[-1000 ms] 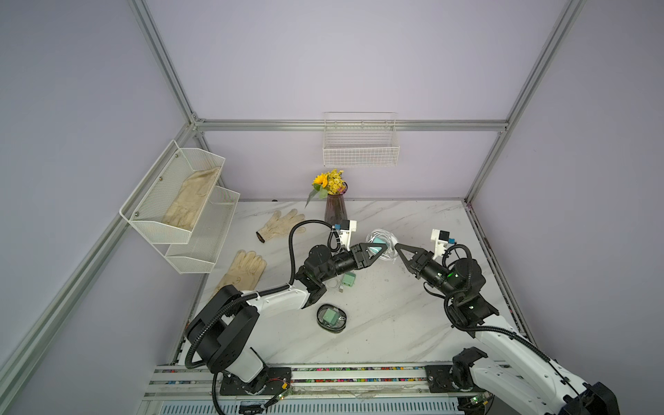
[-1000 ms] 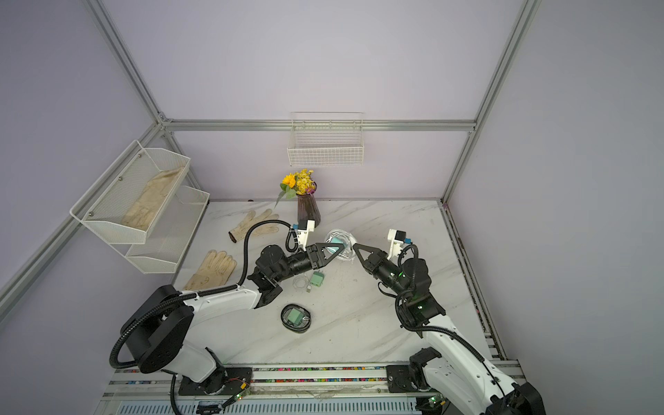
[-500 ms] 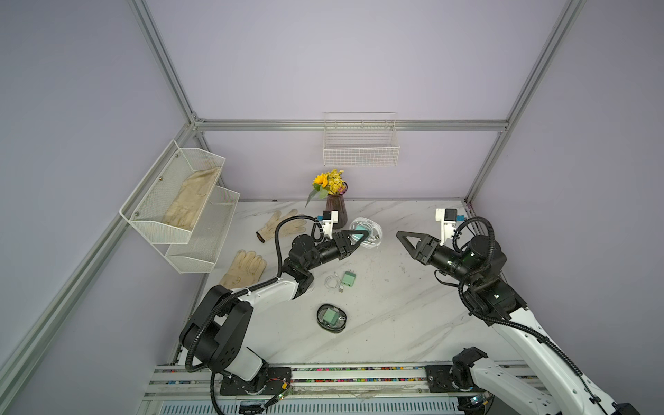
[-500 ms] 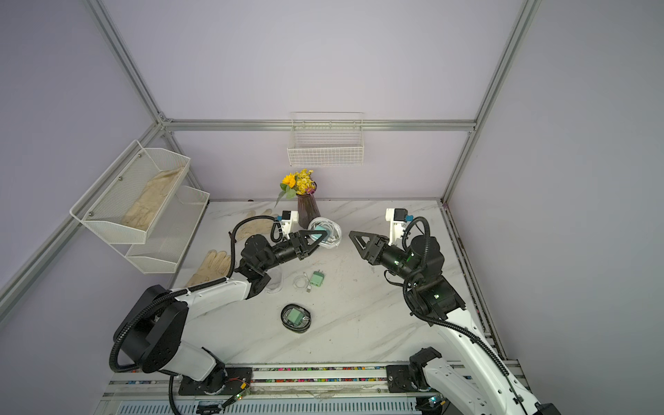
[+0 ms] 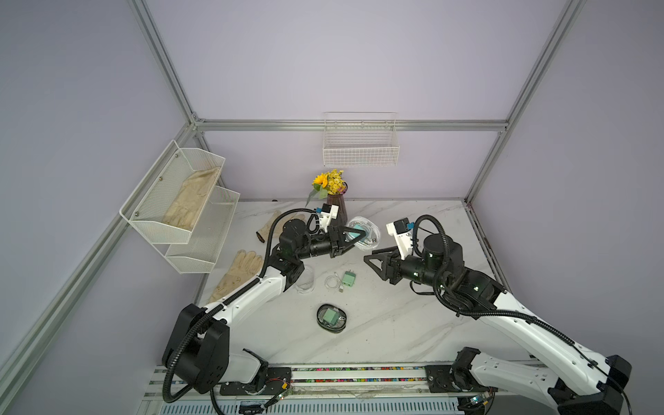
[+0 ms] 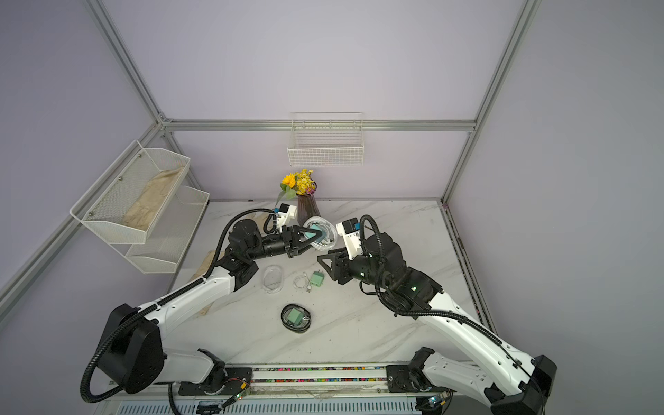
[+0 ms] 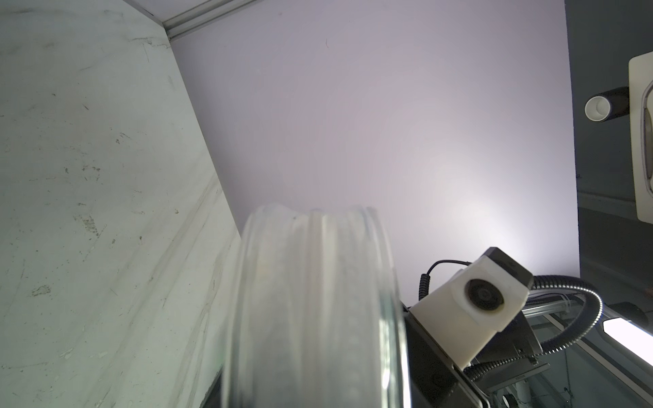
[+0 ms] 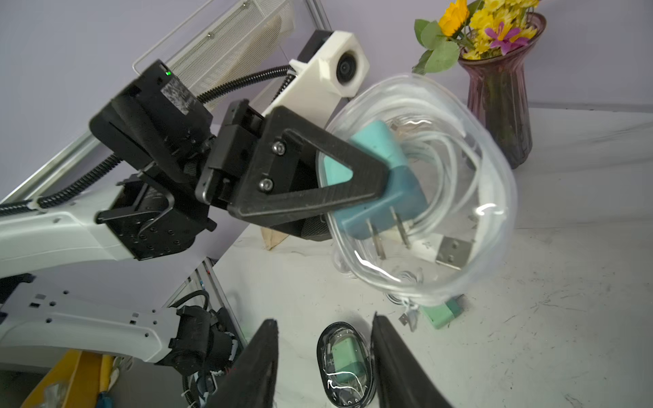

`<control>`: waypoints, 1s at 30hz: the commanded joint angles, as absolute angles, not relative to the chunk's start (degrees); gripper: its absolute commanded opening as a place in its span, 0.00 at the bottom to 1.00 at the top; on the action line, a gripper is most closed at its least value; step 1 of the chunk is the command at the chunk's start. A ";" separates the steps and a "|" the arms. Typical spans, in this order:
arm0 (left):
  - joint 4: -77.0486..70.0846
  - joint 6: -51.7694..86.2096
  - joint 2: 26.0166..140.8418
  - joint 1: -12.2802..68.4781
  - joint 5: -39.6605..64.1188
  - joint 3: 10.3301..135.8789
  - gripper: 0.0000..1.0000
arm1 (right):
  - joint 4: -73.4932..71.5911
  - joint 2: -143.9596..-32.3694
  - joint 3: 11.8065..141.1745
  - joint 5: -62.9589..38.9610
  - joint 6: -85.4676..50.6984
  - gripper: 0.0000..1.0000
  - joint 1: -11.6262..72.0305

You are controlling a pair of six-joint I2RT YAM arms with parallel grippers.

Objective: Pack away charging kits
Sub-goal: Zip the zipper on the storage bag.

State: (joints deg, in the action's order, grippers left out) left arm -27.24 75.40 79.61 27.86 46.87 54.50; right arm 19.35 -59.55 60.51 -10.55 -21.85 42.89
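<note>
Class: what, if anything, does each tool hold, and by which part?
The left tool grips the clear case by its rim, blue charger and cable inside. The right tool is open and empty.

Both top views are evenly lit but rather dim, with soft light falling from overhead. The white marble-patterned bench (image 5: pixel 395 323) carries only faint, soft-edged shadows. Wide-angle distortion splays the silver aluminium frame posts (image 5: pixel 163 61) outward toward the corners.

In the left wrist view a bright glow spreads over the pale lavender wall (image 7: pixel 441 197) and a white light strip (image 7: pixel 629 339) is blown out. The clear oval plastic case (image 7: pixel 311 318), right against the lens, is badly out of focus.

The right wrist view is somewhat darker. White glints streak the case, its rim is smeared, and the right gripper (image 8: pixel 323 367), black jaws close to the lens, looks soft.
</note>
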 commanded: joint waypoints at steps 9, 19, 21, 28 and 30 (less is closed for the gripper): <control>-26.10 74.18 78.13 27.56 48.56 60.73 0.14 | 21.37 -58.46 61.87 0.06 -18.81 0.36 43.19; -25.78 74.34 78.05 27.60 48.47 61.25 0.14 | 19.05 -60.66 60.24 -2.80 -18.99 0.31 43.18; -25.58 74.25 77.96 27.59 48.52 61.26 0.14 | 18.25 -61.03 60.05 -3.39 -18.98 0.28 43.24; -25.25 74.18 78.13 27.43 47.92 61.60 0.15 | 20.13 -61.62 59.81 -3.16 -18.44 0.26 43.24; -25.42 74.44 78.38 27.32 47.73 61.68 0.15 | 20.96 -60.52 59.56 -2.74 -18.30 0.29 43.27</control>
